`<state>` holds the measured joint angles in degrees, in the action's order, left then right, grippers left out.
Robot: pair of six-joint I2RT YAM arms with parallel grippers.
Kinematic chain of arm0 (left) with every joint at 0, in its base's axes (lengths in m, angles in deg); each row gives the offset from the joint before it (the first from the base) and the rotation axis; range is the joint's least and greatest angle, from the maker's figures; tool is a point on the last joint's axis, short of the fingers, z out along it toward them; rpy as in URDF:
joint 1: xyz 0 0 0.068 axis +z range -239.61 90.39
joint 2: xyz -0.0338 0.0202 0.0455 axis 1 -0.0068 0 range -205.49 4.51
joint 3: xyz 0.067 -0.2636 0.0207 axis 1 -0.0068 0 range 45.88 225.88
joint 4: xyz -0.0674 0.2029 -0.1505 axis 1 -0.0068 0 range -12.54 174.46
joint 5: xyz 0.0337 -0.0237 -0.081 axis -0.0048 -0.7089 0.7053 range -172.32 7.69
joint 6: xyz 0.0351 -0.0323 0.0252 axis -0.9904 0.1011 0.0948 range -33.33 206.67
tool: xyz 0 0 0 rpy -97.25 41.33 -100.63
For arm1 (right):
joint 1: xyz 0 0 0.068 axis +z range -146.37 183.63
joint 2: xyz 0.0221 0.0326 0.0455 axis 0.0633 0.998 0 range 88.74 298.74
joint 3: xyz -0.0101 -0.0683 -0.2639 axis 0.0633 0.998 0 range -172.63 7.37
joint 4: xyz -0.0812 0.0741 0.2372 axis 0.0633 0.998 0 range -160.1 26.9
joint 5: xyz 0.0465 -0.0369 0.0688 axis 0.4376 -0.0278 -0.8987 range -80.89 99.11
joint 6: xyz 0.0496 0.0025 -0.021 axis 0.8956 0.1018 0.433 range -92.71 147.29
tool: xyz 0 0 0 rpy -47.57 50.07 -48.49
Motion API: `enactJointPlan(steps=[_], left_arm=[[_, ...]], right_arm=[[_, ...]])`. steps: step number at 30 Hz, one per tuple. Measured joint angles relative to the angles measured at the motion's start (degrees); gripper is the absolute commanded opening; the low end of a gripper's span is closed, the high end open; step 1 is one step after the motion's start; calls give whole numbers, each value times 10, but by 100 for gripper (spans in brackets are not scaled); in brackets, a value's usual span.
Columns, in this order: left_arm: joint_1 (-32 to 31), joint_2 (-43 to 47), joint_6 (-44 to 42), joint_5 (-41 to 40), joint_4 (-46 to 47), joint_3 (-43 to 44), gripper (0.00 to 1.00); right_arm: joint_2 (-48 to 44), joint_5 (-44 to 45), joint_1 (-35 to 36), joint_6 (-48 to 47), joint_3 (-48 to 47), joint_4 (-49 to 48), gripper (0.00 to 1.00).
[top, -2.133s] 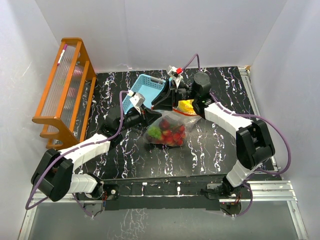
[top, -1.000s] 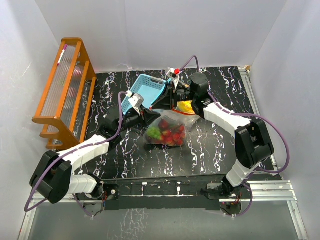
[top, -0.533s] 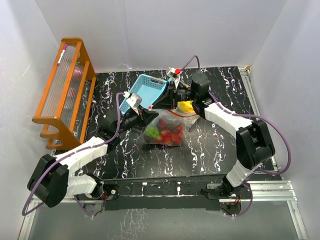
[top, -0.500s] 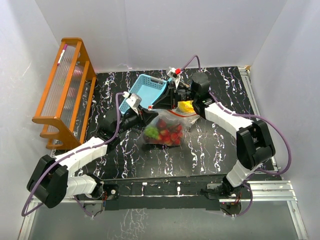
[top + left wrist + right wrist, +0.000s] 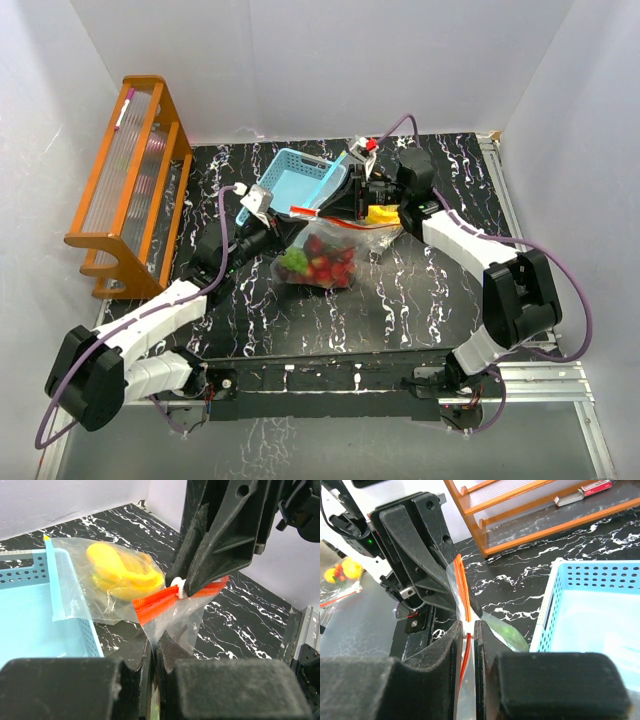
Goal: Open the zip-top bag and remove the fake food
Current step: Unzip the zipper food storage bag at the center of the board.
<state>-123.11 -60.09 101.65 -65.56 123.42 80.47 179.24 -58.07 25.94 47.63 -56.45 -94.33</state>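
The clear zip-top bag point(image 5: 345, 235) hangs between my two grippers above the black table. Red strawberry pieces point(image 5: 325, 262) and green grapes point(image 5: 292, 262) sit in its lower part, with yellow fruit point(image 5: 381, 213) in another clear bag behind. The left gripper point(image 5: 283, 228) is shut on the bag's plastic just under the red zip strip point(image 5: 157, 602); its jaws point(image 5: 155, 647) pinch the film. The right gripper point(image 5: 345, 203) is shut on the white slider point(image 5: 468, 628) of the zip strip point(image 5: 461, 587). Yellow bananas point(image 5: 122, 572) show through the other bag.
A light-blue slotted basket point(image 5: 295, 180) lies just behind the bag and shows in the left wrist view point(image 5: 30, 610) and the right wrist view point(image 5: 590, 600). An orange wooden rack point(image 5: 130, 170) stands at the far left. White walls surround the table.
The grippers have drawn apart, the left one moving left and the right one right. The red zip strip now shows stretched between them, and the bag has shifted slightly left.
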Motion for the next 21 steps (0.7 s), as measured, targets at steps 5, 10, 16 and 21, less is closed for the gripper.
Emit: enactJointPlan(steps=[5,10,16,21], left_arm=[[0,18,0,-28,-26,0,0],[0,20,0,-45,-36,0,0],[0,25,1,-65,-61,6,0],[5,26,1,-74,-93,28,0]], right_arm=[[-18,5,-10,-8,16,7,8],[-38,17,-17,-13,32,16,8],[-45,28,-28,-23,46,33,8],[-61,43,-39,-33,53,49,8]])
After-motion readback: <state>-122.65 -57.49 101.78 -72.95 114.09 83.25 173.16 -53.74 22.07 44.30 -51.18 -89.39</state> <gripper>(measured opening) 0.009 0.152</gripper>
